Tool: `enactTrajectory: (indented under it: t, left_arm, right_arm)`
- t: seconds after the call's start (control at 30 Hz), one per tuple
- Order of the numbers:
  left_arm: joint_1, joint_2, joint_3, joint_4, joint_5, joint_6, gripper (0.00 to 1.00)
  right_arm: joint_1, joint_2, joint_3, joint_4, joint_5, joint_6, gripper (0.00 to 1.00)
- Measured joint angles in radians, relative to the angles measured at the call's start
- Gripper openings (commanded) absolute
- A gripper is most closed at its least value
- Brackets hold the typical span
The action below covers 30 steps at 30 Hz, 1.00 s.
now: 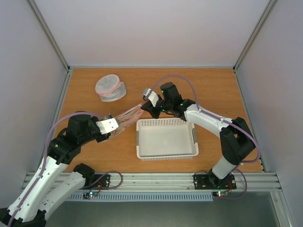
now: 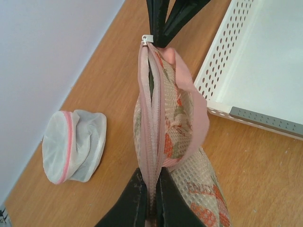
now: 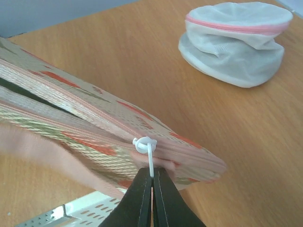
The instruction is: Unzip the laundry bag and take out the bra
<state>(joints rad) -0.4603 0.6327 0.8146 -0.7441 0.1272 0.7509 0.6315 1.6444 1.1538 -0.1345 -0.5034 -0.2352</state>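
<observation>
The laundry bag (image 1: 128,119), cream with pink-and-green print, hangs stretched between both grippers above the table. My left gripper (image 2: 152,189) is shut on the bag's pink zipper trim (image 2: 152,142) at its near end. My right gripper (image 3: 152,182) is shut on the white zipper pull (image 3: 148,153) at the far end. The zipper is partly open, with a dark slit (image 3: 28,92) along the top. The pink loop strap (image 2: 199,118) hangs on the side. The bra is hidden inside the bag.
A white perforated basket (image 1: 166,138) stands right of the bag, below the right gripper. A small round white mesh pouch with pink rim (image 1: 111,88) lies at the back left. Grey walls enclose the wooden table.
</observation>
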Motion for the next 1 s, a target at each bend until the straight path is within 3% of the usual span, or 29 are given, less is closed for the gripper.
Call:
enactTrajectory:
  t: [0.07, 0.2, 0.43, 0.53, 0.73, 1.0]
  left_arm:
    - [0.000, 0.000, -0.004, 0.007, -0.002, -0.020, 0.01]
    - [0.001, 0.003, -0.032, 0.016, -0.015, -0.070, 0.17]
    - [0.002, 0.011, -0.055, 0.006, -0.023, -0.117, 0.74]
    - [0.003, 0.011, -0.051, -0.012, 0.001, -0.114, 0.88]
    - [0.005, 0.034, -0.016, -0.059, 0.078, -0.155, 0.88]
    - [0.001, 0.139, 0.016, 0.015, 0.023, -0.315, 0.92]
  right_arm:
    - [-0.008, 0.001, 0.000, 0.000, -0.002, 0.000, 0.01]
    - [0.005, 0.001, 0.000, -0.001, 0.002, 0.007, 0.01]
    - [0.079, 0.001, 0.013, -0.014, 0.014, 0.025, 0.01]
    - [0.118, 0.001, 0.044, -0.024, 0.015, 0.035, 0.01]
    - [0.171, 0.001, 0.096, -0.023, 0.016, 0.051, 0.01]
    - [0.211, 0.002, 0.114, -0.022, 0.013, 0.078, 0.01]
